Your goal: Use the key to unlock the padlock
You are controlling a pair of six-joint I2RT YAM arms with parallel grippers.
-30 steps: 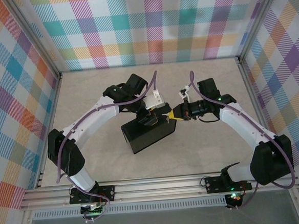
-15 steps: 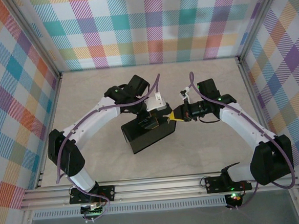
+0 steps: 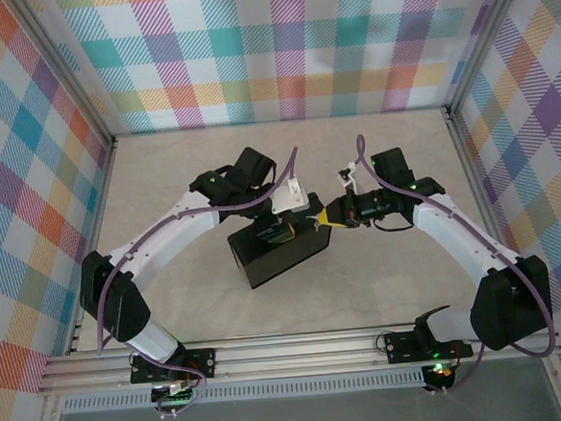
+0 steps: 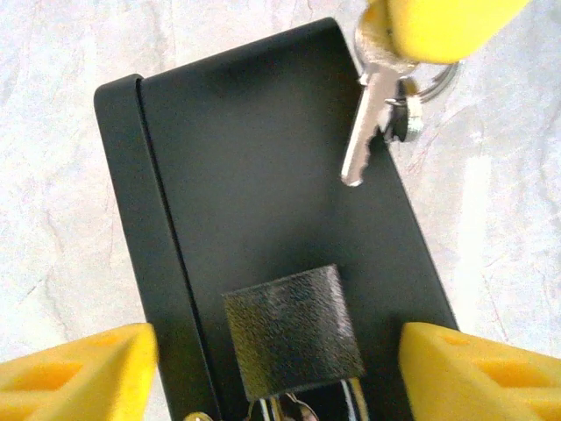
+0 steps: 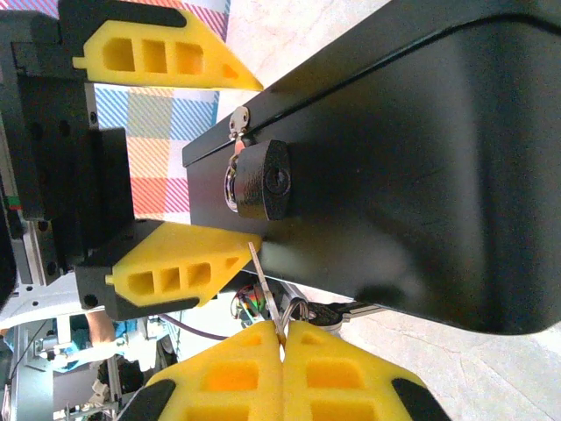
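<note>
Handling, judged:
- Black box (image 3: 276,256): mid counter (image 3: 163,180), rigid, heavy enough to anchor lock.
- Padlock (image 5: 263,180): hangs from hasp at box's far edge, keyhole facing my right pincer. Small, hard metal, light, likely swings on shackle. Grip on body flanks.
- Key (image 4: 364,132): thin, stiff, slick. Hold at head, blade free.

Pincers:
- Left pincer (image 4: 280,373): spread wide, straddling padlock, fingers apart from it, holding nothing.
- Right pincer (image 5: 282,338): pressed together, pinching key head. Blade tip near padlock, short of keyhole, not inserted.
</note>
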